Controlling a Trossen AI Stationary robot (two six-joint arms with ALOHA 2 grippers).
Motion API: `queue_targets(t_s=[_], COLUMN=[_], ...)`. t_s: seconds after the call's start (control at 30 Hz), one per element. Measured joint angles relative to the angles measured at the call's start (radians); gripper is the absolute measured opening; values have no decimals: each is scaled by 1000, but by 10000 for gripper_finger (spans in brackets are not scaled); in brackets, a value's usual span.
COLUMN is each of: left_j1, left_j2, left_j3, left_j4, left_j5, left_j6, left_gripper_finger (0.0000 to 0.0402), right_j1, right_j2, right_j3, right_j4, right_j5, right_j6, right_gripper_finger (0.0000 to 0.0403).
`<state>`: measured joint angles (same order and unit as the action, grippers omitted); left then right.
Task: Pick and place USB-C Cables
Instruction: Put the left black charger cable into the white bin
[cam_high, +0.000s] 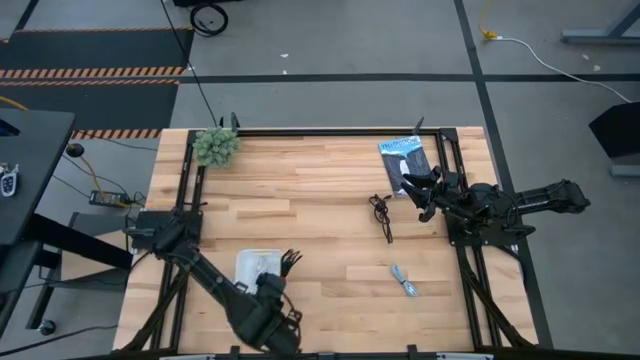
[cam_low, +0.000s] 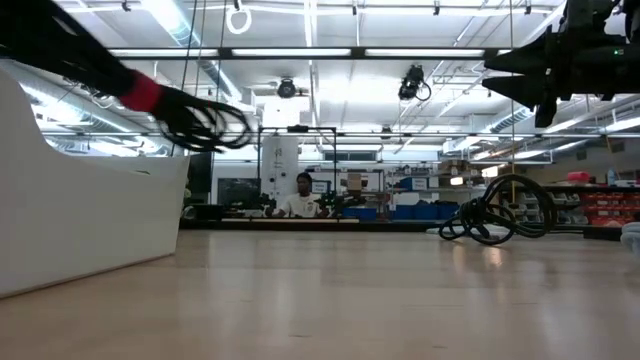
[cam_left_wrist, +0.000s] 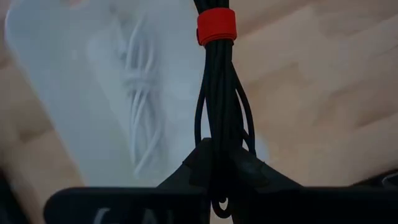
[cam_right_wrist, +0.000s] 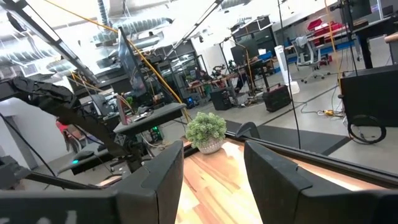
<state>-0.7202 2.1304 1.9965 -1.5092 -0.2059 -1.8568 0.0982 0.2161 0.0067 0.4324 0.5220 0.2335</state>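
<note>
My left gripper (cam_high: 284, 276) is shut on the black cable with the red band (cam_left_wrist: 216, 26), just off the right edge of a white tray (cam_high: 250, 262). The white-grey cable (cam_left_wrist: 140, 93) lies coiled in that tray. A plain black cable (cam_high: 381, 215) rests on the table's middle right, also seen in the low view (cam_low: 500, 215). The light blue-grey cable (cam_high: 405, 282) lies nearer the front edge. My right gripper (cam_right_wrist: 214, 180) is open and raised at the right side (cam_high: 425, 192), touching nothing. My left gripper pinches the banded black cable between its two fingers at the bundle's looped end (cam_left_wrist: 215, 163), on the near side of the red band. The bundle runs on along the fingers, past their tips. It is lifted clear of the table (cam_low: 205, 125), beside the tray wall.
A flat dark blue-and-white packet (cam_high: 404, 160) lies by the far right corner, just beyond my right gripper. A small green plant (cam_high: 216, 146) stands at the far left corner. Black frame rails run along the table's edges. A person sits far behind the table (cam_low: 303, 197).
</note>
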Motion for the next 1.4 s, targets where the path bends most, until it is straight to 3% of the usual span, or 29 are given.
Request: queue_targets(t_s=[0.27,0.53,1.1,1.4], left_j1=[-63,-133,-101,-99], left_j2=[-67,-83,-9,-12], left_j3=[0,-7,-9,-156], left_j4=[-22,-63,-61,-63], left_j5=[-62,18,71,172], left_j6=[-158,-293,-272,-256], left_gripper_finger=[30,32,27,28], right_j1=[0,0,0,0], right_j2=[0,0,0,0], right_j3=[0,0,0,0], right_j4=[0,0,0,0], right_j5=[0,0,0,0], right_j6=[0,0,0,0], right_gripper_finger=[176,176,176,176])
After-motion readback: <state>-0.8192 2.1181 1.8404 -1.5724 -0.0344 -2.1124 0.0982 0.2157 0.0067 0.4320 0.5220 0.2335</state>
